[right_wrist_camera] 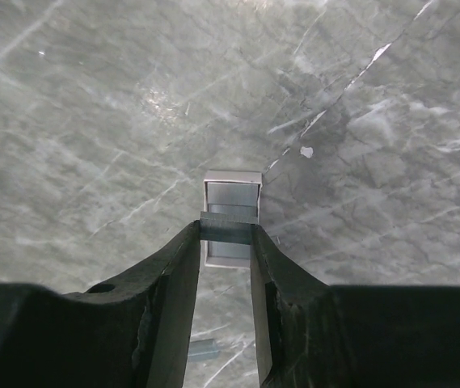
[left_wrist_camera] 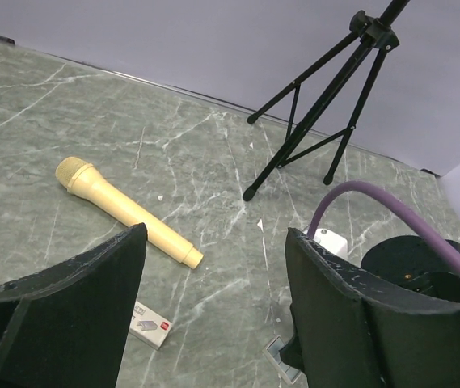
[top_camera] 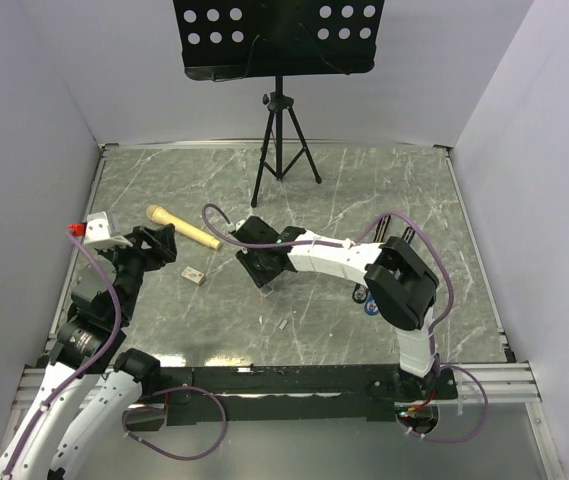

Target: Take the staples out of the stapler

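My right gripper (right_wrist_camera: 226, 231) is shut on a short grey strip of staples (right_wrist_camera: 226, 226), which spans the gap between its fingertips. Directly below the strip lies a small white open tray (right_wrist_camera: 232, 179) with more grey strips in it. Another loose strip of staples (right_wrist_camera: 205, 349) lies on the table nearer me, seen in the top view as a small grey bit (top_camera: 282, 323). In the top view the right gripper (top_camera: 262, 268) reaches left to mid-table. My left gripper (left_wrist_camera: 213, 242) is open and holds nothing; it hovers at the left (top_camera: 162, 242). The stapler is not visible in any view.
A tan microphone-shaped object (top_camera: 181, 228) lies on the marble table (top_camera: 384, 190) at the left, with a small tan staple box (top_camera: 193, 275) near it. A black tripod (top_camera: 282, 140) stands at the back. Something blue (top_camera: 369, 303) shows under the right arm.
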Tool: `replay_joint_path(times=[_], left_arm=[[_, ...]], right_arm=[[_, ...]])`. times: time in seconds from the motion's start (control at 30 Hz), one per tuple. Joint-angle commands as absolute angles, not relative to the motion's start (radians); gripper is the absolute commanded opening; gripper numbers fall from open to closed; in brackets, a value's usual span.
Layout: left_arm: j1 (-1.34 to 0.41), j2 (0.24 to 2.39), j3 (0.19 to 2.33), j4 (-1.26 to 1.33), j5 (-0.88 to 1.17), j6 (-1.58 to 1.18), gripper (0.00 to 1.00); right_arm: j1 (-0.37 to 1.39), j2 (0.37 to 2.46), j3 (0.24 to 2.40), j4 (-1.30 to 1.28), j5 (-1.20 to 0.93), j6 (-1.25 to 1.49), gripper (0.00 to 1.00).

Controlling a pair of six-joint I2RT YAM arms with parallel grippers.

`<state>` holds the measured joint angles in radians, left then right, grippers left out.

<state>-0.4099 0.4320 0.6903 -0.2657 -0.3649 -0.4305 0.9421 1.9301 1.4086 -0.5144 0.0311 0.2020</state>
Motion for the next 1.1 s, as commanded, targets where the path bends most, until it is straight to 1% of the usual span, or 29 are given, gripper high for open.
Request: replay_joint_path(times=[0.0, 0.3, 0.57, 1.07], left_arm=[[-0.411, 0.443, 0.690, -0.224, -0.379, -0.413, 0.74], [-0.411, 0.448, 0.690, -0.225, -0.376, -0.414, 0.75], [-0.411, 0.448, 0.689, -0.222, -0.371, -0.414, 0.75], [-0.411, 0.453, 0.689, -0.219, -0.365, -0.413, 0.75]], right_arm=[[0.939, 1.936, 1.445, -0.497, 0.021, 0.167, 0.36], [0.940, 1.936, 1.413, -0.492, 0.011, 0.164, 0.37], [0.939, 1.944, 1.417, -0.508, 0.041, 0.146, 0.39], [0.940, 1.962, 1.410, -0.518, 0.026, 0.133, 0.39]])
